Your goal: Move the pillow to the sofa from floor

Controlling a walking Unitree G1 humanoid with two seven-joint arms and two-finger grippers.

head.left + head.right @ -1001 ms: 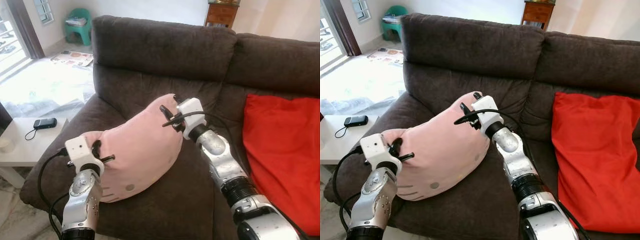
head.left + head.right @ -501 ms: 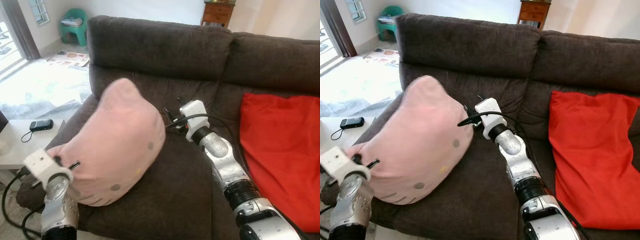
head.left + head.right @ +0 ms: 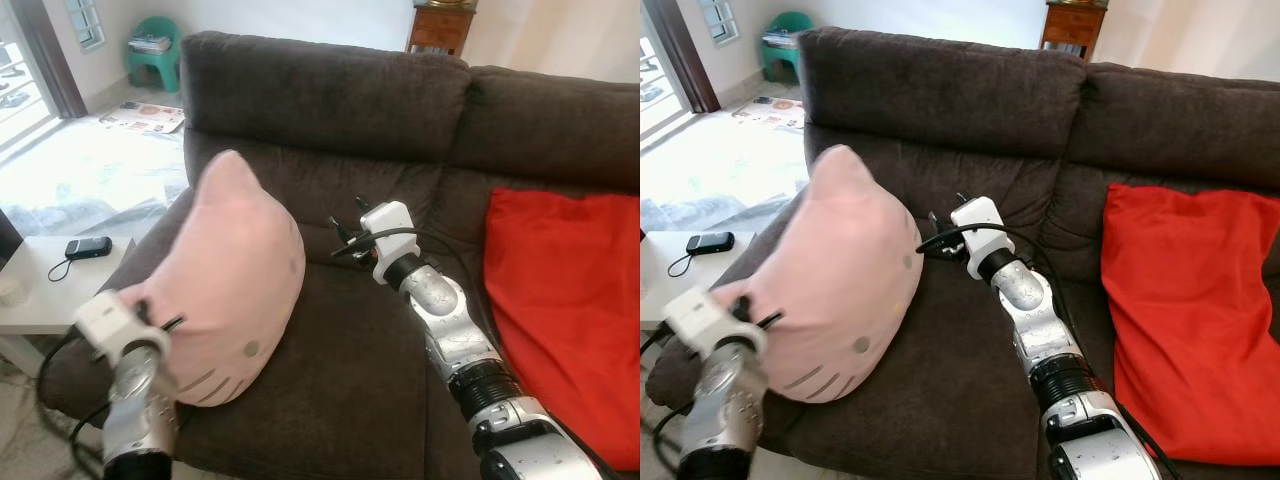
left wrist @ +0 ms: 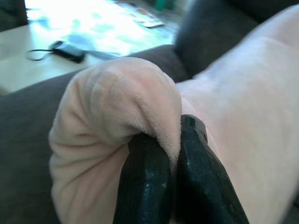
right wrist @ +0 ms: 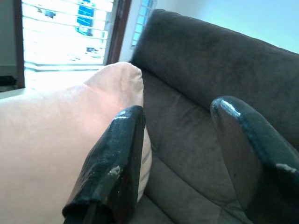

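The pink pillow point(image 3: 235, 270) with a cat-face print stands tilted on the left end of the dark brown sofa point(image 3: 330, 100), leaning on the armrest. My left gripper point(image 4: 175, 154) is shut on a fold at the pillow's lower corner, near the sofa's front edge point(image 3: 150, 318). My right gripper point(image 3: 345, 235) is open over the seat, just right of the pillow. Its fingers point(image 5: 117, 154) are spread with nothing between them, and one finger lies close beside the pillow's side.
A red cushion point(image 3: 560, 300) lies on the right seat. A white side table point(image 3: 40, 290) with a phone point(image 3: 88, 247) stands left of the armrest. A green stool point(image 3: 155, 50) and papers are on the bright floor beyond.
My right gripper has let go of the pillow's upper corner and drawn slightly right. The pillow has swung left and back at its right end, still held by my left gripper.
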